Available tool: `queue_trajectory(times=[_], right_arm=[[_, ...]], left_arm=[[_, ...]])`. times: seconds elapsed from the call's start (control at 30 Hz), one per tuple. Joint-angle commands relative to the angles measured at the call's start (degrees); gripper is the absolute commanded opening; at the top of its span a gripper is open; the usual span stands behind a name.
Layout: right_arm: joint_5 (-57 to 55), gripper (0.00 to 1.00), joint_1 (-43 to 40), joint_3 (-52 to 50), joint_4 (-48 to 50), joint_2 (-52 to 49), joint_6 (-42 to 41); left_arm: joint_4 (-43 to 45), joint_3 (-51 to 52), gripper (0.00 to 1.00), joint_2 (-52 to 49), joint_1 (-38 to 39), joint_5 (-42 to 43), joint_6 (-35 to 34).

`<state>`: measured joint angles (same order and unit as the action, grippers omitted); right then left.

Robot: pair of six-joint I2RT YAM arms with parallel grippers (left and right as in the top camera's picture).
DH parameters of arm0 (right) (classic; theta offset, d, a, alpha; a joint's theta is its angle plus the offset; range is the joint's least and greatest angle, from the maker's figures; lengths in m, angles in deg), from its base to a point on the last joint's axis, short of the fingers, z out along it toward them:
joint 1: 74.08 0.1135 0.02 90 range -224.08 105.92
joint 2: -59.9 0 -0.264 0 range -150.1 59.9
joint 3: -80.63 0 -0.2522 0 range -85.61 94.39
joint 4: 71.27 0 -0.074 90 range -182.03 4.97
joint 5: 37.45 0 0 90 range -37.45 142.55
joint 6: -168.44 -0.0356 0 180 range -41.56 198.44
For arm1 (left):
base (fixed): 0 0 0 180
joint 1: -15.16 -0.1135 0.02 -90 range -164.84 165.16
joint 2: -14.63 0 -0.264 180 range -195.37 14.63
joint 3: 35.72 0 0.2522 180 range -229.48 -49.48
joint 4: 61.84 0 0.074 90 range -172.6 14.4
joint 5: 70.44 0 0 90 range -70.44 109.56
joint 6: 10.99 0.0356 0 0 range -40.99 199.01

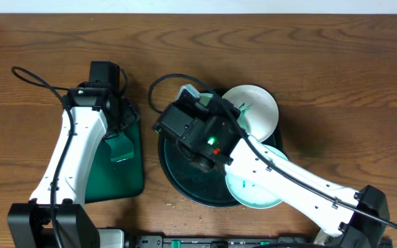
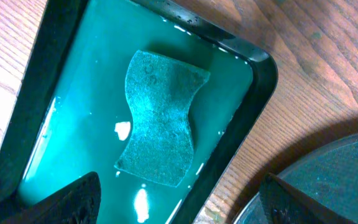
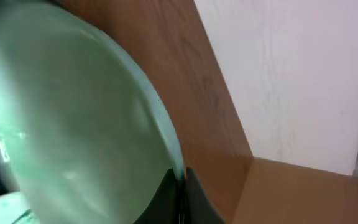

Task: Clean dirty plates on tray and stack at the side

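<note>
Right arm rides highest under the overhead camera, crossing the round dark tray. The far plate overhangs its far rim and the near plate its near rim, with open table to their right.

Left wrist: my left hand is spread apart above the sponge, which lies inside the wet green tray.

Right wrist: my right hand is clamped on a plate's rim.
</note>
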<state>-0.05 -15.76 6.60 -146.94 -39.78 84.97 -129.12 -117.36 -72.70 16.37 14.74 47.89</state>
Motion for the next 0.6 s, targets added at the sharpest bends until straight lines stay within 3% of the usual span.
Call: queue_trajectory(times=[0.0, 0.1, 0.23, 0.37, 0.57], right_arm=[[2.4, 0.01, -1.6, 0.5, 3.1, 0.2, 0.5], [1.6, 0.01, -1.7, 1.3, -1.4, 0.6, -2.6], [3.1, 0.01, -2.7, 0.6, 2.9, 0.3, -0.1], [3.5, 0.01, -2.7, 0.9, -1.2, 0.8, -4.1], [15.9, 0.01, -7.9, 0.9, -0.3, 0.4, -11.0]], left_arm=[[0.0, -0.8, 0.82, 0.2, -0.3, -0.1, 0.3], [-0.4, -0.8, 0.82, 0.2, -0.3, -0.1, 0.2], [0.2, -0.8, 0.82, 0.2, -0.3, 0.0, 0.3], [-0.1, -0.8, 0.82, 0.2, -0.3, 1.0, 0.4], [0.2, -0.8, 0.82, 0.2, -0.3, 1.0, 0.4]])
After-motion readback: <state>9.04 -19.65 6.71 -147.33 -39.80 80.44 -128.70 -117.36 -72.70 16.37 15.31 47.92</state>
